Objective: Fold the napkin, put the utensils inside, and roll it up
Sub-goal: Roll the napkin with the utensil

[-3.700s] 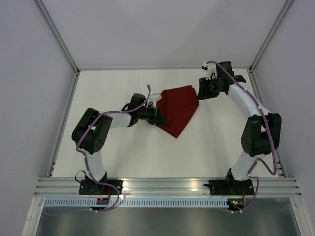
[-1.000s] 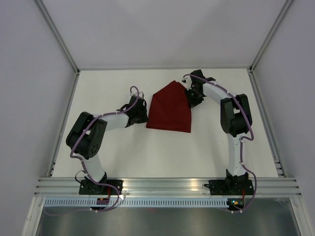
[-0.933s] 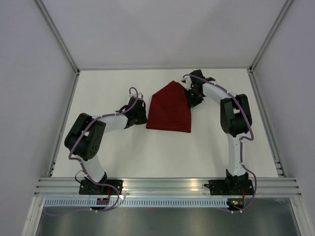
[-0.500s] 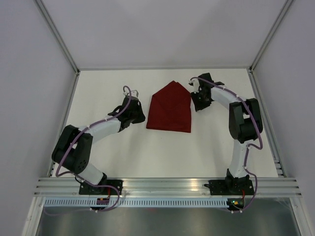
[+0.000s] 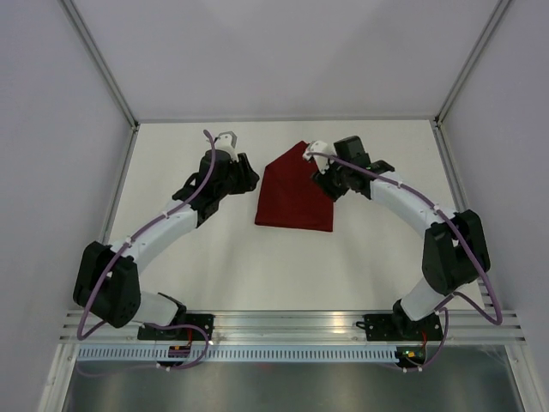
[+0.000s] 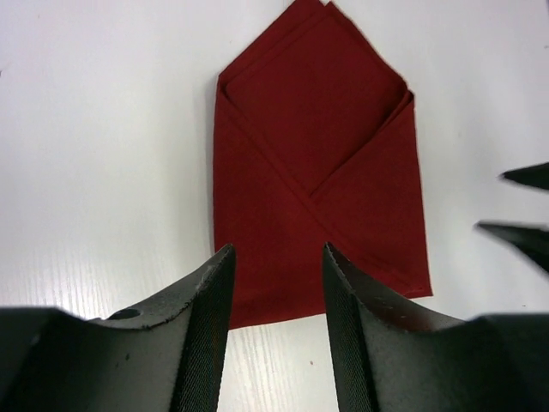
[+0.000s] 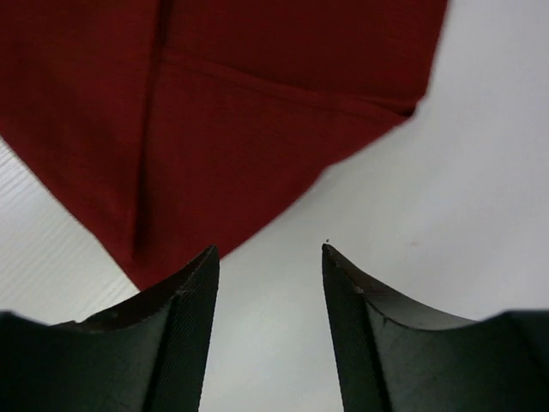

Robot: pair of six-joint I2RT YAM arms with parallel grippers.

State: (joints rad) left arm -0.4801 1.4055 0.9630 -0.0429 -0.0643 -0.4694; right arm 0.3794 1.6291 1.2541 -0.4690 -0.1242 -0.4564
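**Top view.** White table (image 5: pixel 214 257), pale wall panels around it, aluminium rail (image 5: pixel 292 319) along the near edge. The napkin (image 5: pixel 292 193) lies flat at mid-table. It is folded to a house shape, with a straight near edge and a point at the far end. The left arm reaches in a long curve, and the left gripper (image 5: pixel 249 178) sits just beside the napkin's left edge. The right arm is bent at the elbow. The right gripper (image 5: pixel 328 184) overlaps the napkin's upper right edge and hides part of it.

**Left wrist view.** The fingers (image 6: pixel 206 309) stand apart with nothing gripped, and the napkin's near edge shows in the gap. Two flaps cross diagonally over the napkin, and layered hems meet at the far point. Dark fingertips of the other gripper show off the napkin's right side.

**Right wrist view.** The fingers (image 7: pixel 184 318) are spread and empty over bare table. A corner of the napkin is just ahead of the left finger, with a fold seam visible.
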